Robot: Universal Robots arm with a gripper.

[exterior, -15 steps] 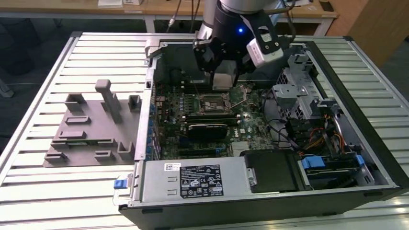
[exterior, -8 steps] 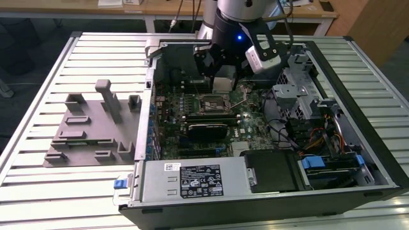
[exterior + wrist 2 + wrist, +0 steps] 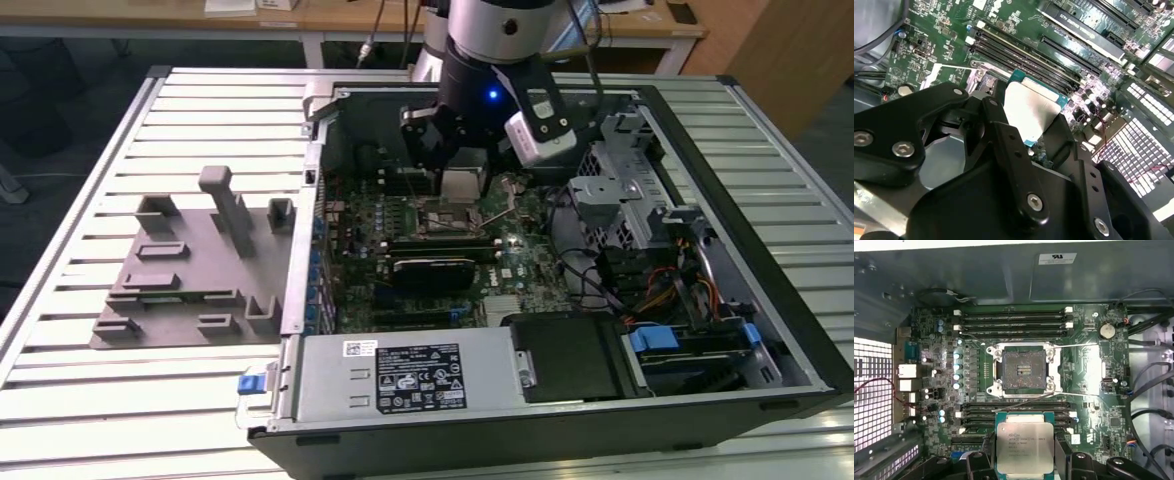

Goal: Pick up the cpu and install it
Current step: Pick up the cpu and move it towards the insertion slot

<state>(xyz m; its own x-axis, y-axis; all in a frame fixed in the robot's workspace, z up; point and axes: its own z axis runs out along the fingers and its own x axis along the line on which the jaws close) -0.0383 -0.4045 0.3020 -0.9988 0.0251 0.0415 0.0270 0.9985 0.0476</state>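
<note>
The cpu [image 3: 1025, 445], a flat square chip with a pale silver top and green rim, hangs between the black fingers [image 3: 1070, 460] of my gripper [image 3: 1025, 456], which is shut on its two opposite edges. In the second wrist view the cpu [image 3: 1030, 105] is held level over the motherboard by the gripper [image 3: 1029, 126]. The open cpu socket [image 3: 1024, 371], a dark square in a metal frame, lies on the board a short way from the chip. In the exterior view the gripper [image 3: 461, 170] is lowered inside the open computer case, with the cpu [image 3: 461, 184] just above the board.
Memory slots [image 3: 1014, 322] flank the socket on two sides. Thin retention levers [image 3: 1074, 346] stand beside it. Cables [image 3: 1149, 385] and a drive cage [image 3: 627, 190] crowd the case's right in the exterior view. A grey plastic fixture [image 3: 187, 270] sits on the slatted table at the left.
</note>
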